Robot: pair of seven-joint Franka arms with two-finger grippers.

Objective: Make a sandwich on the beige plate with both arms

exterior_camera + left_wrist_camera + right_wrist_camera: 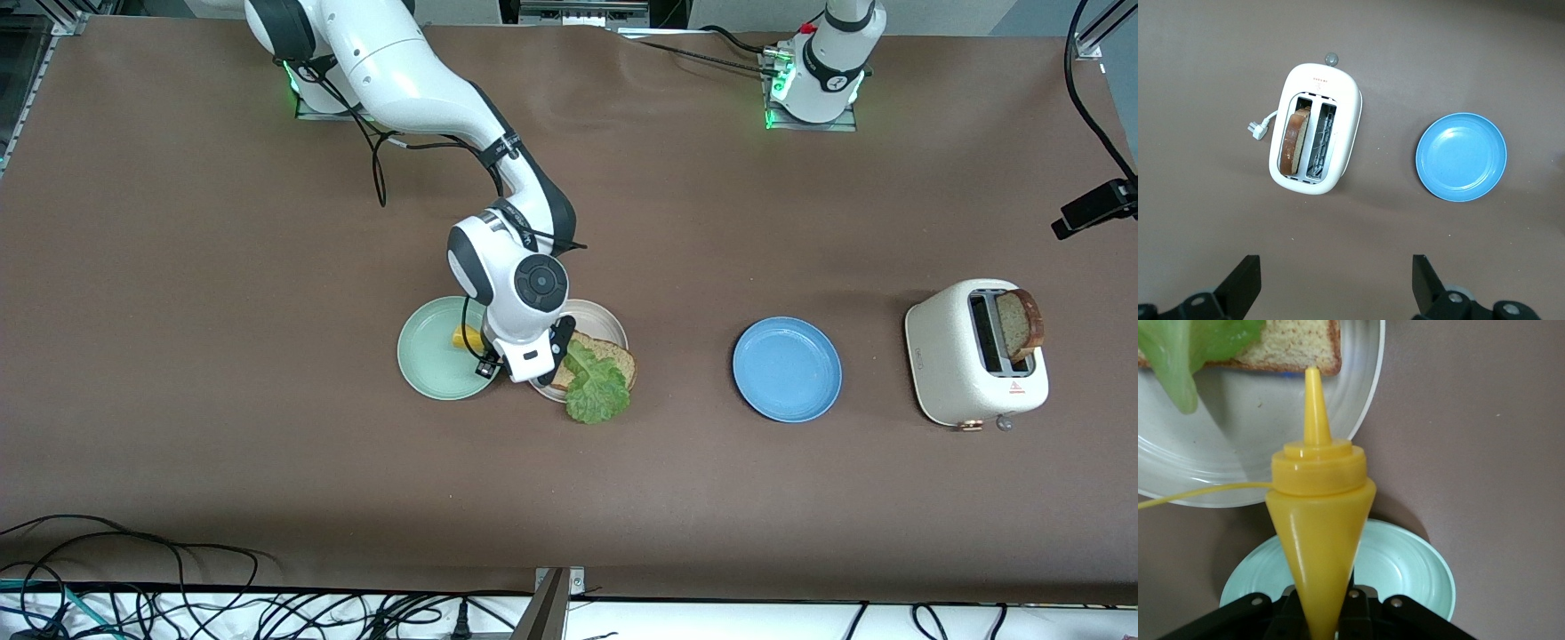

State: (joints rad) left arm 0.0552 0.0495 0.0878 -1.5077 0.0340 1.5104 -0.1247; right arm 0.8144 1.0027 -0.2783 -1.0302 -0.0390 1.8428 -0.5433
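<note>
On the beige plate (606,313) lies one slice of brown bread (616,357) with a ruffled green lettuce leaf (597,391) on top that hangs over the plate's rim. My right gripper (1321,617) is shut on a yellow squeeze bottle (1318,520). It hovers over the gap between the mint-green plate (431,356) and the beige plate (1238,447), with the nozzle pointing at the bread (1291,347). My left gripper (1335,273) waits open and empty high above the table, looking down on the toaster (1346,113).
A second slice of bread (1020,324) stands in one slot of the white toaster (942,364) at the left arm's end. An empty blue plate (787,369) lies between the toaster and the beige plate. Cables run along the table's near edge.
</note>
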